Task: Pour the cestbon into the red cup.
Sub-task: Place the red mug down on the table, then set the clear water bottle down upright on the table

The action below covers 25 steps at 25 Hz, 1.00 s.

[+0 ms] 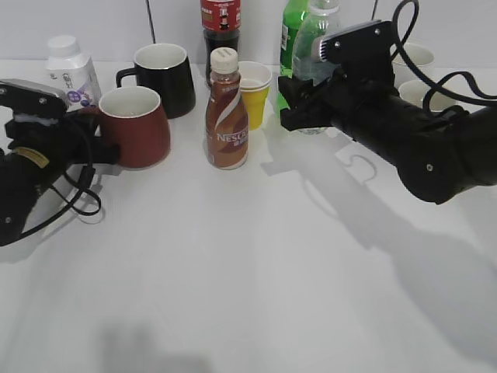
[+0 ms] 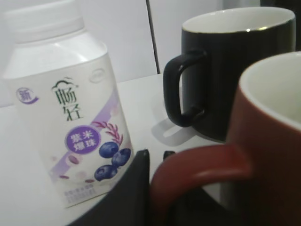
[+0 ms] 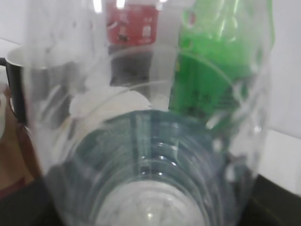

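Note:
The red cup [image 1: 140, 128] stands at the left of the white table, and its rim and loop handle fill the right of the left wrist view [image 2: 277, 155]. My left gripper [image 1: 97, 136] is shut on the cup's handle, which sits between the black fingers [image 2: 155, 157]. The cestbon [image 1: 314, 43], a clear bottle, is held up off the table at the back right in front of the green soda bottle. My right gripper [image 1: 307, 105] is shut around its lower body. The cestbon fills the right wrist view [image 3: 150, 155] and hides the fingers there.
A black mug [image 1: 167, 78] stands behind the red cup, with a white yogurt bottle [image 1: 71, 70] to its left. The brown Nescafe bottle [image 1: 227, 116] and the yellow paper cup [image 1: 255, 89] stand in the middle. A cola bottle [image 1: 220, 23], the green soda bottle [image 1: 293, 31] and white cups [image 1: 415, 62] line the back.

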### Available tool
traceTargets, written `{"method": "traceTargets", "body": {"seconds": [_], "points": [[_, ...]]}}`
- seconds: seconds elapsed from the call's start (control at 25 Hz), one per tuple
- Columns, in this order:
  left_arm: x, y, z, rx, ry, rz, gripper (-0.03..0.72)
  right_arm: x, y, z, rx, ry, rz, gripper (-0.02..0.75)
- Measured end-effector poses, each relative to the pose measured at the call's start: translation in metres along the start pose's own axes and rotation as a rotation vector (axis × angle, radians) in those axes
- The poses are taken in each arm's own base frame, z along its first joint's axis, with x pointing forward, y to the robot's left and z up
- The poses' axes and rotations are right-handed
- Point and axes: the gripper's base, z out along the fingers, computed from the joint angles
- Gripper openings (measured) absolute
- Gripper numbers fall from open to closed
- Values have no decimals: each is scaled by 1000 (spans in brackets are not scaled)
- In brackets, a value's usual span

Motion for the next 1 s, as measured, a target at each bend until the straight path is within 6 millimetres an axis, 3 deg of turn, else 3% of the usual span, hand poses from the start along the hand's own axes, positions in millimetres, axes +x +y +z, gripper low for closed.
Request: {"method": "traceTargets", "body": {"seconds": [0.28, 0.44, 0.6, 0.8, 1.0], "points": [[1, -1, 4, 3, -13, -4, 62, 0, 0, 0, 0, 3, 1, 471], [1, -4, 1, 8, -30, -18, 172, 2, 0, 0, 0, 20, 3, 471], [1, -9, -12, 20, -18, -24, 246, 6, 0, 0, -4, 59, -1, 471], [-8, -10, -32, 34, -9, -22, 259, 7, 1, 8, -4, 63, -7, 471], [-23, -7, -55, 33, -13, -24, 262, 29, 1, 17, 11, 122, 8, 471]]}}
